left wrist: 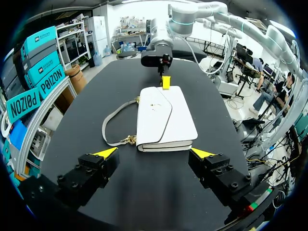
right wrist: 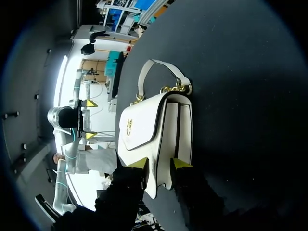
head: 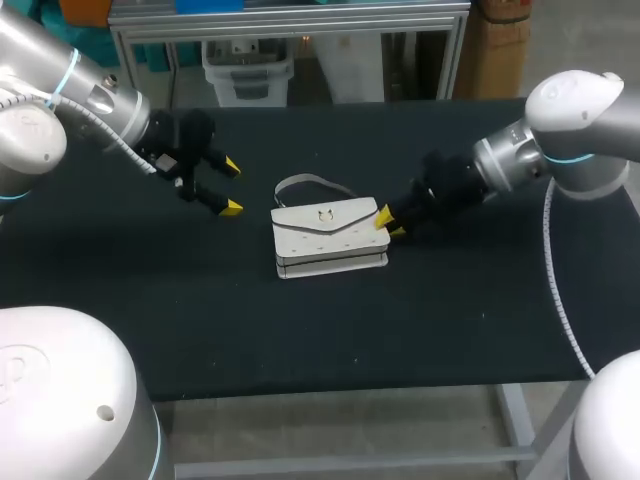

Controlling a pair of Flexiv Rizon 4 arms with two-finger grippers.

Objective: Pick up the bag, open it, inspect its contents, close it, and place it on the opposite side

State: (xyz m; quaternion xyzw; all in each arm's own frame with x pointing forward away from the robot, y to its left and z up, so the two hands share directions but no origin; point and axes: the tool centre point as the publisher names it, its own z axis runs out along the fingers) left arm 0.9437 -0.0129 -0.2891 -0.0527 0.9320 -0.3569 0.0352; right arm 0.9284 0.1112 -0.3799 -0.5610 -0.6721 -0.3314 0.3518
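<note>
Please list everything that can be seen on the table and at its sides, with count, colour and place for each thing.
table: one, black top, under everything.
bag: one, white with a small gold clasp on the flap, lying flat near the middle of the table, flap closed.
strap: one, pale grey, fixed to the bag by gold links, lying in a loop on the table behind the bag.
arms: two, silver-grey, the left arm coming in from the left and the right arm from the right.
left gripper: one, black with yellow tips, fingers open, to the left of the bag, not touching it.
right gripper: one, black with yellow tips, fingers closed on the bag's right end.
</note>
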